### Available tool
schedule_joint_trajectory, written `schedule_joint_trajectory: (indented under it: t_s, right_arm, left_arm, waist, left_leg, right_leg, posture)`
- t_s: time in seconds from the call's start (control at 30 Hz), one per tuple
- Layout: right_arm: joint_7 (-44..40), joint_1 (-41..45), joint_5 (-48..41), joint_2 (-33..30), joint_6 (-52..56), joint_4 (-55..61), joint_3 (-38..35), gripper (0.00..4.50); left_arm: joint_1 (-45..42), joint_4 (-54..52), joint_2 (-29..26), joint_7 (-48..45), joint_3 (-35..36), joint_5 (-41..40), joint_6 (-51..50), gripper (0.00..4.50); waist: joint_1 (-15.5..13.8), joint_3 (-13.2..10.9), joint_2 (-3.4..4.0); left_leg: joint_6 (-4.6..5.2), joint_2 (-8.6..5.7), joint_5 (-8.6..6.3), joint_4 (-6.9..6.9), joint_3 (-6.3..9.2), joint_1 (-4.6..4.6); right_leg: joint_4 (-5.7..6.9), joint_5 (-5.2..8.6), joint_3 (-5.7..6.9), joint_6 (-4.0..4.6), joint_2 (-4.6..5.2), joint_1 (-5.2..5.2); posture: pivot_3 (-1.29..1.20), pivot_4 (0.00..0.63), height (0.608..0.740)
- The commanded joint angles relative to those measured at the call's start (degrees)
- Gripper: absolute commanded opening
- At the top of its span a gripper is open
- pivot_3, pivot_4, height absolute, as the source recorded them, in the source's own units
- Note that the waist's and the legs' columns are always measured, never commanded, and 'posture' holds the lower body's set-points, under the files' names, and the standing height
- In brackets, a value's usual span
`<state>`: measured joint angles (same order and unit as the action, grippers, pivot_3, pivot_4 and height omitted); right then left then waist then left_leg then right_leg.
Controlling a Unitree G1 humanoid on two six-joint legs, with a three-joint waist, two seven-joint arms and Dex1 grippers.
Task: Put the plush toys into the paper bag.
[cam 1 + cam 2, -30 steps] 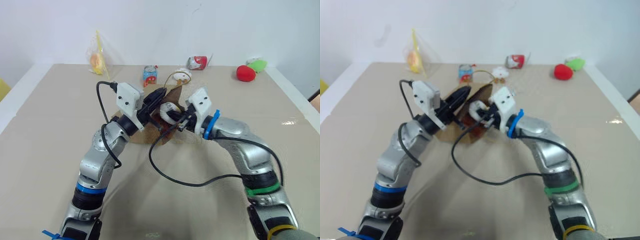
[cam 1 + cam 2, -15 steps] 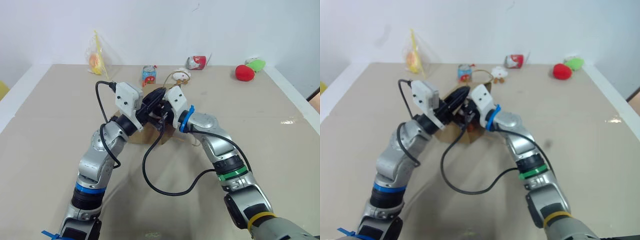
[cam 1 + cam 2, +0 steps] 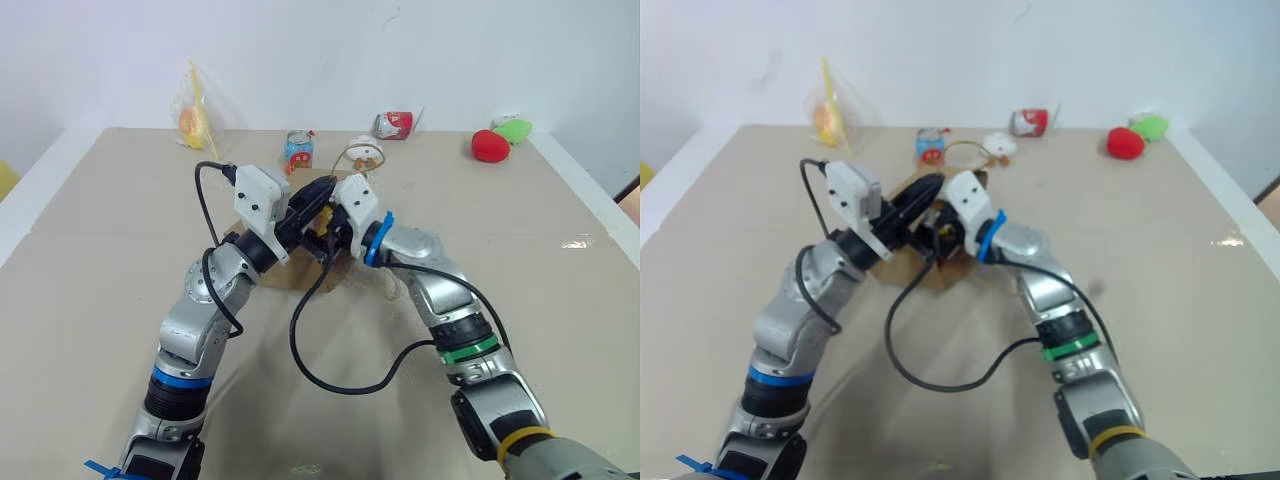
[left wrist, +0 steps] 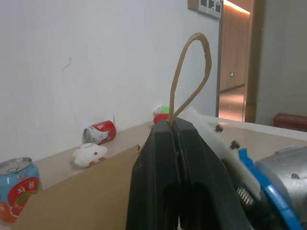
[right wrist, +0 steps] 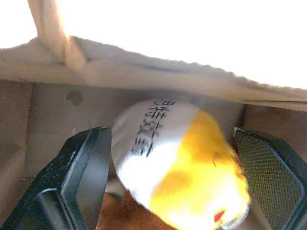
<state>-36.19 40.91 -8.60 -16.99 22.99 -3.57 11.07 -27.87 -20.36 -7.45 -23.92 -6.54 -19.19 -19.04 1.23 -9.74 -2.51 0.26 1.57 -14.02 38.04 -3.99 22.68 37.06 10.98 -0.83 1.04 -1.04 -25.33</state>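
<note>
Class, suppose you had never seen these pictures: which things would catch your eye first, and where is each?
At mid-table, the two hands meet over the plain brown kraft paper bag: the left hand is shut on its tan loop handle. Inside the bag, the white-and-yellow egg-shaped plush toy with printed text sits between the open fingers of the right hand. A bright red plush lies at the table's far right edge.
</note>
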Motion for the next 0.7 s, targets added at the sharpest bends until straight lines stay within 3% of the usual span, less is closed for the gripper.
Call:
schedule_joint_trajectory:
  t_s: [0.03,0.27,0.53,0.7]
  right_arm:
    - [-3.09,-3.42,-4.59,-4.05,5.75,10.68,-3.78,4.38]
    - [-5.12,-8.82,-9.24,-10.18,12.24,18.1,-8.68,4.38]
    - [-12.38,-19.1,-11.57,-23.36,11.96,24.78,-15.16,4.38]
    - [-14.84,-23.74,-13.26,-26.31,11.94,28.95,-14.15,4.38]
  left_arm:
    - [-0.58,-2.7,0.03,0.14,0.15,-0.55,0.31,0.0]
    - [-0.55,-2.22,-0.16,-0.27,0.3,-0.56,0.64,0.0]
    - [-0.29,-2.36,-0.7,-0.44,0.55,-0.47,0.78,0.0]
    - [-0.33,-2.18,-0.78,-0.58,0.5,-0.46,0.84,0.0]
  waist:
    - [-0.02,0.0,0.0]
    - [0.11,0.0,0.0]
    - [-0.16,-0.01,-0.01]
    - [0.13,-0.02,-0.02]
  left_leg:
    - [0.0,0.0,0.0,0.0,0.0,0.0]
    - [0.0,0.0,0.0,0.0,-0.01,-0.03]
    - [0.03,-0.1,-0.02,-0.01,0.02,0.0]
    - [0.03,-0.04,-0.02,-0.03,0.01,-0.07]
  right_leg:
    - [0.0,0.0,0.0,0.0,0.0,0.0]
    - [0.0,0.0,0.0,0.0,-0.01,0.01]
    - [-0.06,0.02,0.01,-0.03,0.04,0.02]
    - [-0.04,0.03,-0.03,-0.04,-0.04,0.03]
  posture:
    - [0.0,0.15,0.74]
    - [0.0,0.15,0.74]
    - [0.0,0.15,0.74]
    - [0.0,0.15,0.74]
